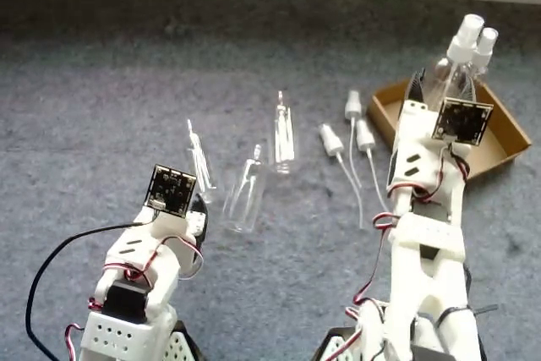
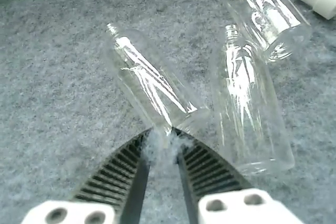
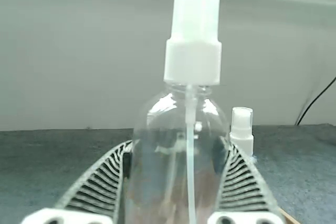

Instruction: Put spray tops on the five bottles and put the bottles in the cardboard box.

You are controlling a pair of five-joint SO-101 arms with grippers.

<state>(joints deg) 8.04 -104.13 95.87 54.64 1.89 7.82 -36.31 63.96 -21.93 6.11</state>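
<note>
Right hand (image 1: pixel 439 86) is grasping a capped bottle (image 1: pixel 467 30) upright over the box (image 1: pixel 507 145) at the upper right of the high view. A second capped bottle (image 1: pixel 488 40) is standing just beside it, seemingly inside the box. Three bare bottles (image 1: pixel 245 190) and three tops (image 1: pixel 352 107) are lying mid-frame on the surface (image 1: pixel 101 82).

From the left wrist, the left hand (image 2: pixel 163 134) is sitting clenched and empty, its tips touching one bare bottle's base.

From the right wrist, the held bottle is standing between the jaws.

By my judgement, two bottles are capped, three are waiting, and boxing is just beginning.
</note>
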